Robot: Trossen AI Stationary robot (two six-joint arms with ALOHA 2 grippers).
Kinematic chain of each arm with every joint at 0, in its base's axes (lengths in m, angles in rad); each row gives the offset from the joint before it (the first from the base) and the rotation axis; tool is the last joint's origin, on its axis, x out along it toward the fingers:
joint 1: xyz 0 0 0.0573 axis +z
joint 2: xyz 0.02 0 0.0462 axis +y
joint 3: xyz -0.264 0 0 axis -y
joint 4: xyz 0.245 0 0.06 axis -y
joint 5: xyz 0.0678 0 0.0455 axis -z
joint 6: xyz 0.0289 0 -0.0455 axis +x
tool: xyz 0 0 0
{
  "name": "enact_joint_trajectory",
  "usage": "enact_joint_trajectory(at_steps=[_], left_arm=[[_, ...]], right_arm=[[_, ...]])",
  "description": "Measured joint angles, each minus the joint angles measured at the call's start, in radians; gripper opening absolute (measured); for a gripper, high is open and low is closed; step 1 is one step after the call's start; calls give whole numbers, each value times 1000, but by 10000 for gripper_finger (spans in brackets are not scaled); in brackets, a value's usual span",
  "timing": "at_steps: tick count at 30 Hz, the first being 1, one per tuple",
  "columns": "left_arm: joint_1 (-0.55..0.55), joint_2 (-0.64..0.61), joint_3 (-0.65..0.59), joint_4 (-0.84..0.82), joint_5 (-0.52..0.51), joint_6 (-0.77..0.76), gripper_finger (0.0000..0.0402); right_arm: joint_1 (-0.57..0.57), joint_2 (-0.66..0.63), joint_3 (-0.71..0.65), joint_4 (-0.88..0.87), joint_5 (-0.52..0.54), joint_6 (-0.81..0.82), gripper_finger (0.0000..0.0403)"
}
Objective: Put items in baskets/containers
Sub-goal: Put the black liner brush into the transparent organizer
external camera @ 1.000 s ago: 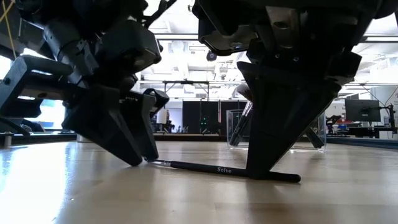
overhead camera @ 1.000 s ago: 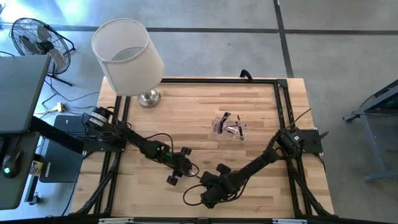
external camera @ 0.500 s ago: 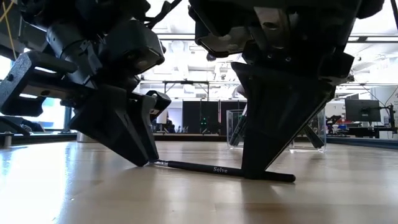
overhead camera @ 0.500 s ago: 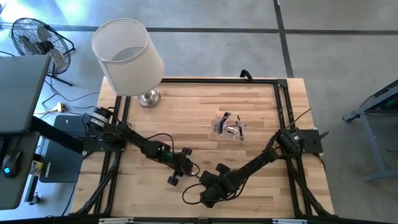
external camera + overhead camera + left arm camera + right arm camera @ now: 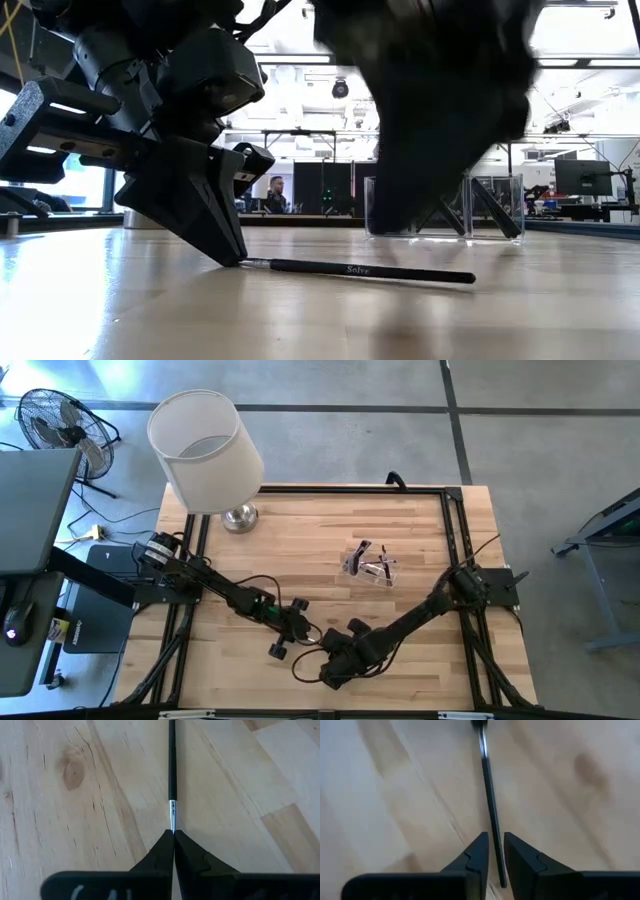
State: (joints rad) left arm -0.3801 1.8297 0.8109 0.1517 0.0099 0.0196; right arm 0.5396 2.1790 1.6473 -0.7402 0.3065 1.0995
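Observation:
A slim black makeup brush point(image 5: 370, 270) lies flat on the wooden table near its front edge. My left gripper point(image 5: 173, 838) is shut on the brush's bristle end and shows in the high view point(image 5: 306, 636). My right gripper point(image 5: 493, 851) hangs blurred above the brush's handle end point(image 5: 501, 879). It is slightly open, its fingers apart on either side of the handle and clear of it. The clear plastic box point(image 5: 372, 567) stands mid-table with several brushes in it, and shows behind the grippers in the low view point(image 5: 445, 207). My left gripper pinches the brush at its silver ferrule point(image 5: 172, 817), between the very tips of its two fingers. The bristles are hidden between them. The fingers slant down from the table's left and lie along the brush. The brush rests level on the table, its handle pointing away from the gripper.
A lamp with a big white shade point(image 5: 205, 450) and a metal foot point(image 5: 240, 517) stands at the far left corner. Black frame rails point(image 5: 455, 530) run along the table's edges. A loose cable point(image 5: 300, 672) loops near the front edge.
My left gripper has shut on the brush's ferrule end without moving away. My right gripper has opened, let go of the handle end and risen above it. The brush stays lying on the table.

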Motion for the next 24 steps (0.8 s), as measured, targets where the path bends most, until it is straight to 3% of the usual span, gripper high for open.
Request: enact_joint_trajectory(at_steps=[16,19,24], left_arm=[[0,33,-6,44,-28,-9,0],[0,35,-6,47,-32,-19,0],[-1,35,-5,52,-62,-24,0]], right_arm=[[2,-70,5,-53,80,53,131],[0,-70,5,-58,43,28,152],[-20,-70,5,-103,-128,-96,172]])
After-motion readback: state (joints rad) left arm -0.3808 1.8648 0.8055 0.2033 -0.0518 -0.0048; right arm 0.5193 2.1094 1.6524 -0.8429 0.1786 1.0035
